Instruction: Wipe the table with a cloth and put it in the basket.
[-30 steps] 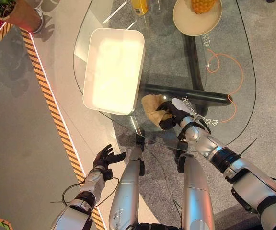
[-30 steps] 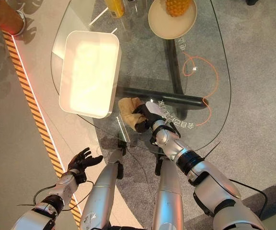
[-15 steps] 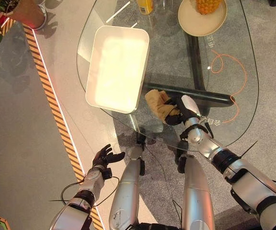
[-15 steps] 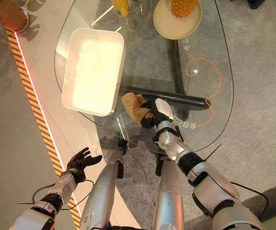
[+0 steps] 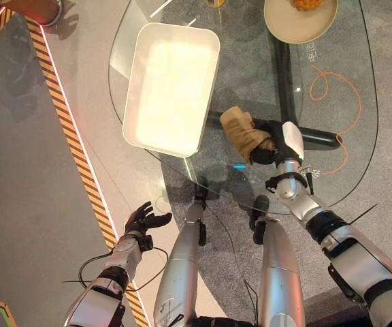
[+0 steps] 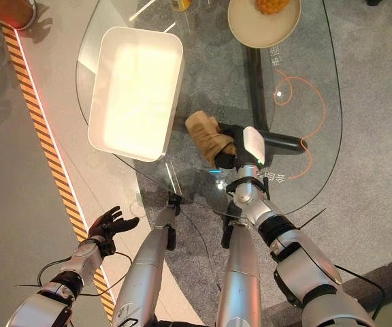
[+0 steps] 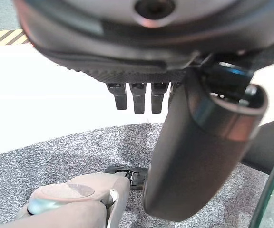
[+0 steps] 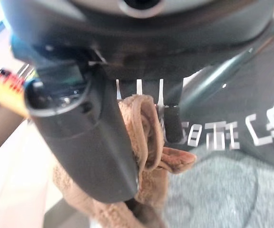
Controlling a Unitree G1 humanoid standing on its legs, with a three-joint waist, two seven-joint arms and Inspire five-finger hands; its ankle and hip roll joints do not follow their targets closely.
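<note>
A crumpled tan cloth [image 5: 242, 132] lies on the glass table [image 5: 250, 75] just right of the white rectangular basket [image 5: 172, 88]. My right hand [image 5: 275, 144] is on the table with its fingers and thumb curled round the cloth's near end; in the right wrist view the cloth [image 8: 146, 142] bunches between the thumb [image 8: 87, 142] and the fingers. My left hand [image 5: 143, 219] hangs low at the left, beside the table and over the floor, fingers spread and holding nothing; the left wrist view shows its fingers [image 7: 137, 97] straight.
A beige plate [image 5: 301, 19] with a yellow fruit stands at the table's far right. An orange cord [image 5: 335, 109] loops on the glass at the right. A yellow-black striped line [image 5: 67, 129] runs along the floor at the left.
My right hand has slid the cloth away from me and to the right across the glass, staying closed on it. The camera has shifted too. The left hand has stayed put.
</note>
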